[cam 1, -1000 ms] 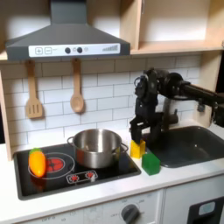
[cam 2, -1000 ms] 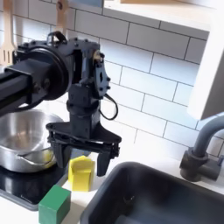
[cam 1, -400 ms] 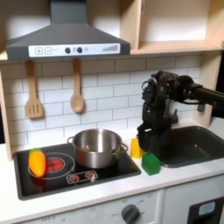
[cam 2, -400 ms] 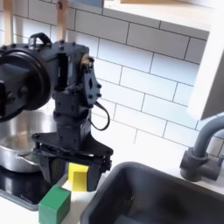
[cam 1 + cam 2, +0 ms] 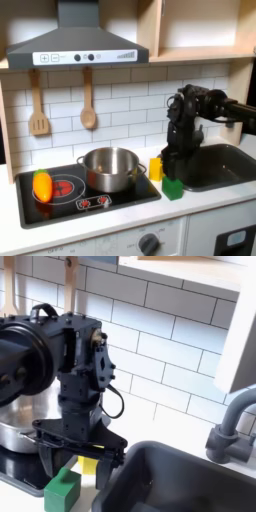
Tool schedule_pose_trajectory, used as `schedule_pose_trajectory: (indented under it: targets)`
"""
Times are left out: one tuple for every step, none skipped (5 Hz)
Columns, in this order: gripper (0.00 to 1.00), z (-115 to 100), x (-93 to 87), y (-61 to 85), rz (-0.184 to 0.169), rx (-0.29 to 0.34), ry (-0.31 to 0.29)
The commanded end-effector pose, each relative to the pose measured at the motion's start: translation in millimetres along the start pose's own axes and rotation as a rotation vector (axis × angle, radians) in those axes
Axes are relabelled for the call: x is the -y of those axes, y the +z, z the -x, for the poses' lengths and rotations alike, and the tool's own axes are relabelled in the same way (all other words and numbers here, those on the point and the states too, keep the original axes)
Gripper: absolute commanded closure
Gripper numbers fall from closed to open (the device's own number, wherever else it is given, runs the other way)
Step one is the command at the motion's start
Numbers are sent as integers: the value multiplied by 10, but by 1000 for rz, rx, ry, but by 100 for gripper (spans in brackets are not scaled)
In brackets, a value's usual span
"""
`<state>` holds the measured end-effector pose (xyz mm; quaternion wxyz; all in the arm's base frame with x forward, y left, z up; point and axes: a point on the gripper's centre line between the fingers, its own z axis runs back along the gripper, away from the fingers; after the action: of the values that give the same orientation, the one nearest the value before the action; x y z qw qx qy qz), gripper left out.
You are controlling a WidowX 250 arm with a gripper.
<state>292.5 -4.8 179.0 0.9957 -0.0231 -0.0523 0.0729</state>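
Since a second ago we see the tool (image 5: 76, 453) drift from above the yellow block (image 5: 156, 168) to straddle the green block (image 5: 62, 489), which sits on the tabletop (image 5: 205, 208) between stove (image 5: 60, 203) and sink (image 5: 185, 481). Its jaws spread wide, holding nothing, fingertips low beside the block, so we judge a grasp close.

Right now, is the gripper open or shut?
Open. In the second exterior view the gripper has its two fingers spread wide above the green block, with the yellow block showing between them.
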Motion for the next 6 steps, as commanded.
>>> schedule_pose_trajectory:
  targets:
    - [0, 68, -86, -63, -26, -33, -11]
    - [0, 95, -100, -113, -19, -51, -11]
    - [0, 76, -169, -111, -28, -49, 0]
    - [0, 102, -197, -147, -23, -61, 4]
    - [0, 102, -217, -143, -26, -59, 6]
    - [0, 130, -201, -171, -28, -64, -2]
